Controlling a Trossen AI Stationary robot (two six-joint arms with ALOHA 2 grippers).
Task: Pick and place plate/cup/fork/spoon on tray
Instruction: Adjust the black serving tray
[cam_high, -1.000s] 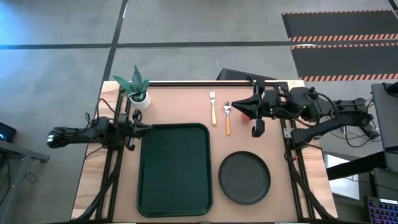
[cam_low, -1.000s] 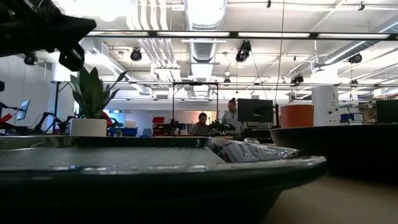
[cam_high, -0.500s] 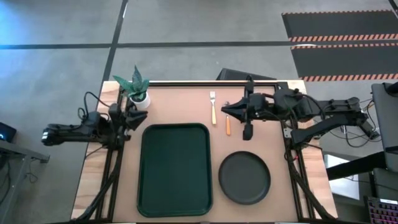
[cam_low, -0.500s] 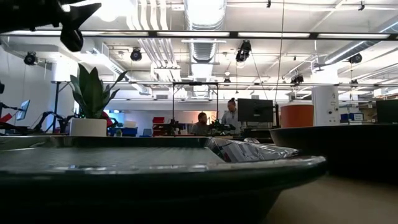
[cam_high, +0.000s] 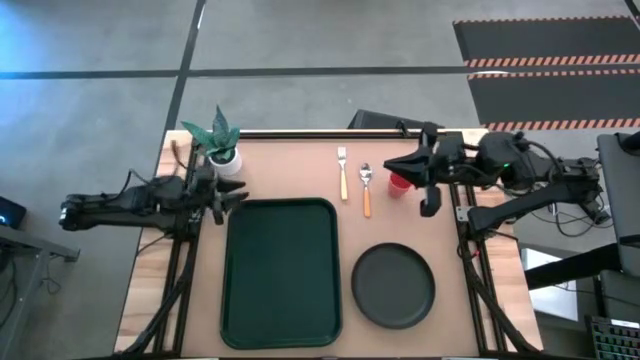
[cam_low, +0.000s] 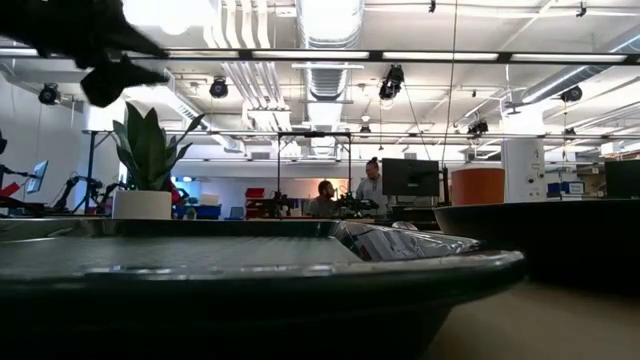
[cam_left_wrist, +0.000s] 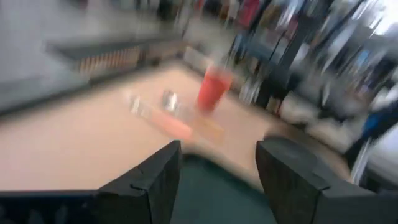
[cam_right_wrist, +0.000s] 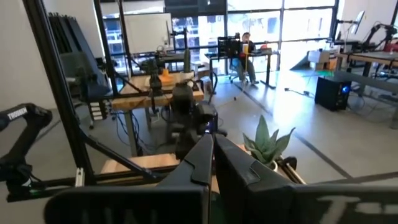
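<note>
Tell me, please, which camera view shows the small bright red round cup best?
The high view shows the small bright red round cup best: it stands on the wooden table, right of the orange-handled spoon. The left wrist view shows the cup too, but blurred. The low view shows it too; the right wrist view does not show it.

blurred: left wrist view throughout, cup (cam_left_wrist: 214, 89) a red smear, fork or spoon (cam_left_wrist: 168, 121) indistinguishable | cut off: tray (cam_low: 250, 270) and plate (cam_low: 560, 240) by low view's edges, seen edge-on only | hidden: table beneath right gripper (cam_right_wrist: 211, 163) fingers in right wrist view
</note>
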